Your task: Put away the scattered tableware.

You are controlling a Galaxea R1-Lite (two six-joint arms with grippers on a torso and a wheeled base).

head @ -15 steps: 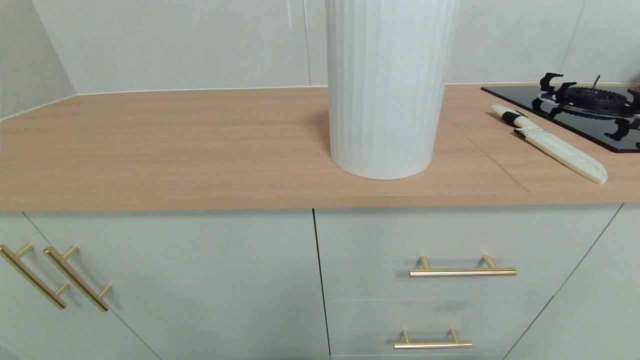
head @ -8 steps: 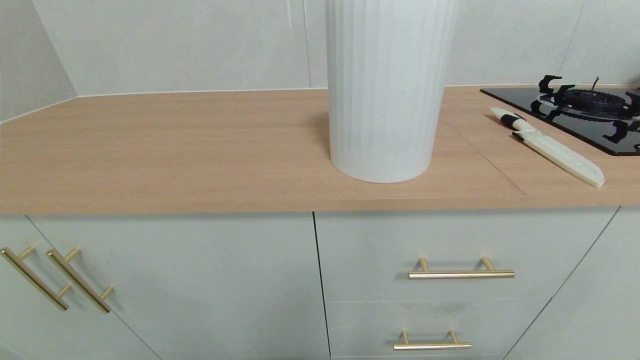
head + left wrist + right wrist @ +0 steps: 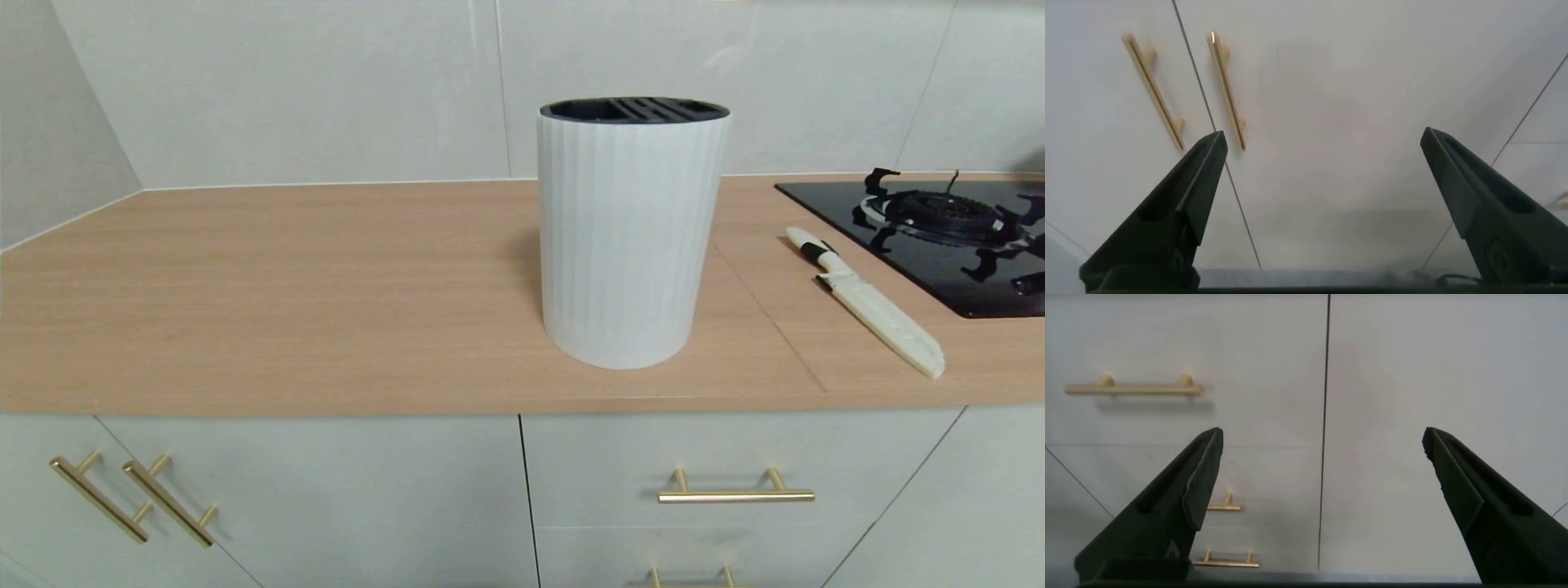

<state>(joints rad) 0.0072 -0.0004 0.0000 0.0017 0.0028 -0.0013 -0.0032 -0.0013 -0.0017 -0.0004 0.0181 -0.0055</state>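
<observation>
A tall white ribbed knife holder (image 3: 627, 237) with a black slotted top stands near the counter's front edge in the head view. To its right a cream-bladed knife (image 3: 867, 300) with a white and black handle lies flat on the wood, blade toward the front. My left gripper (image 3: 1323, 143) is open, facing the cabinet doors with nothing between its fingers. My right gripper (image 3: 1323, 441) is open too, facing the drawer fronts below the counter.
A black gas hob (image 3: 939, 233) sits at the right of the wooden counter (image 3: 286, 294). Below are pale cabinet doors and drawers with brass bar handles (image 3: 735, 494). Tiled walls close the back and left.
The head camera has risen: the whole scene sits lower in the picture and the holder's black top now shows. Nothing on the counter has moved.
</observation>
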